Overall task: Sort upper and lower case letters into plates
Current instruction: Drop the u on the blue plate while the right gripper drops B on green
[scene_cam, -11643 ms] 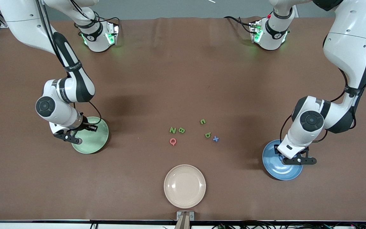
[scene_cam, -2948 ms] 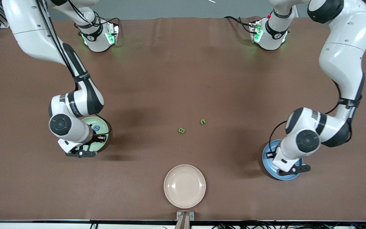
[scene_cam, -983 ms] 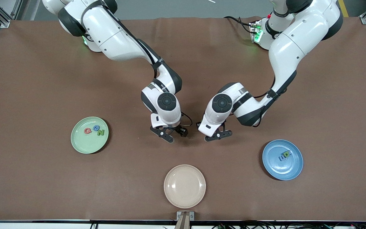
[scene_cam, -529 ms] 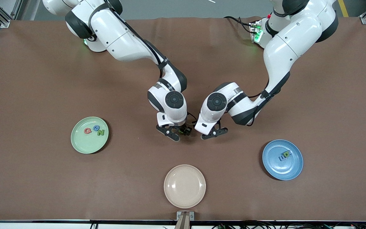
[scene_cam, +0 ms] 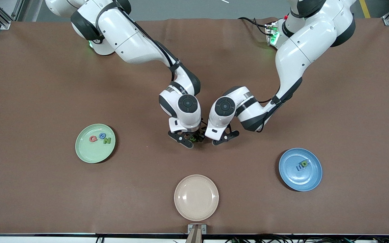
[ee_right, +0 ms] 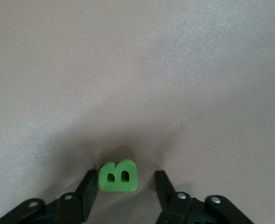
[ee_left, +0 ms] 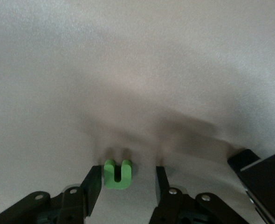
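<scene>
— Okay, what have you got on the right gripper (ee_right: pixel 126 176)?

— It's low over the middle of the table (scene_cam: pixel 46 84), jaws apart around the green B (ee_right: pixel 119 176). The B lies flat on the cloth, close against one finger (ee_right: pixel 90 182), with a clear gap to the other, so I don't call it gripped.

— And the left gripper (ee_left: pixel 128 171)?

— Just beside the right one, also down at the cloth. I see the small green letter (ee_left: pixel 117 175) lying between its jaws (n or u, I can't tell which). It touches one finger (ee_left: pixel 94 179), and the other finger stands off it. Jaws partly open, nothing held.

— Where do those two letters sit against the plates?

— Both are farther from the front camera than the cream plate (scene_cam: pixel 196 209), roughly between the other two plates.

— Which are?

— The mint plate (scene_cam: pixel 81 153) is toward the right arm's end. It carries the pink-red Q (scene_cam: pixel 93 138), the blue G (scene_cam: pixel 102 136) and the green N (scene_cam: pixel 107 140). The blue plate (scene_cam: pixel 295 182) is toward the left arm's end, and a small green letter (scene_cam: pixel 304 163) lies in it beside some blue ones (scene_cam: pixel 298 167), which are too small for me to read.
</scene>
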